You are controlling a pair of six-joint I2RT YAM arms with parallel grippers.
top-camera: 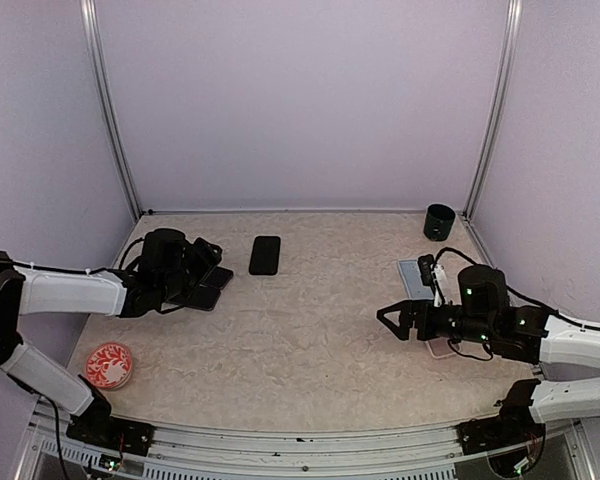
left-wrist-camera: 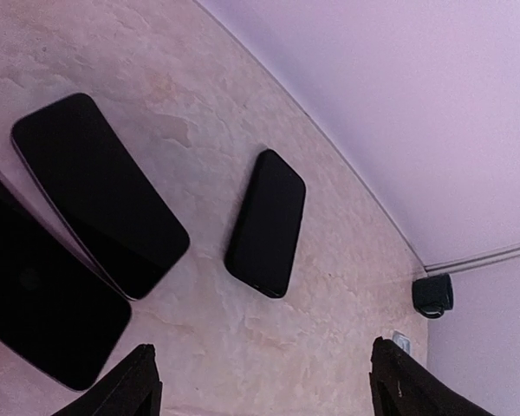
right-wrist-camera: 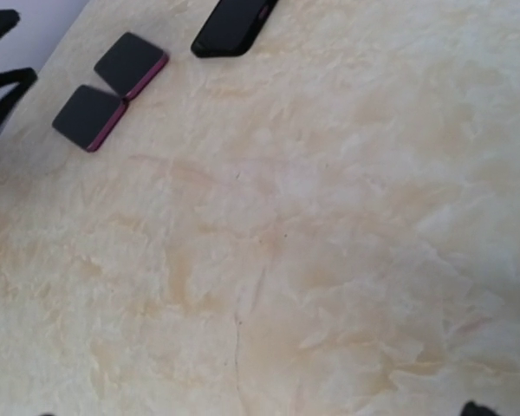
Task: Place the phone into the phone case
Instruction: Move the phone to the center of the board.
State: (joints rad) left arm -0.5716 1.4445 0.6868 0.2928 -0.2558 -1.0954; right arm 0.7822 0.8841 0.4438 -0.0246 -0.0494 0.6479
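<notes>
The marbled table (top-camera: 310, 350) carries everything that matters on its far left part, and the left gripper (top-camera: 216, 270) hangs right over that spot. Its jaws stand wide apart with nothing between them; only bare tabletop shows in the gap in the left wrist view. The right gripper (top-camera: 388, 318), also spread wide and empty, sits well apart on the other side of the table, so the left arm is much the nearer one for whatever comes next. Just ahead of the left fingers lie two glossy black slabs with purplish edges, which I take for phones: the nearer phone (left-wrist-camera: 35, 299), whose corner comes close to the left finger, and the farther phone (left-wrist-camera: 100, 195) just beside it. Whether the two touch I cannot tell. Both lie flat, with their long axes slanted across the line that joins the fingers, so gripping one across its narrow width would probably call for a turn of the wrist. The matte black phone case (left-wrist-camera: 266, 223) lies flat and alone to the robot's right of the phones, near them but clearly apart. In the top view its long axis runs from the near edge toward the back wall. A phone would therefore have to travel rightward and be lined up with that axis.
</notes>
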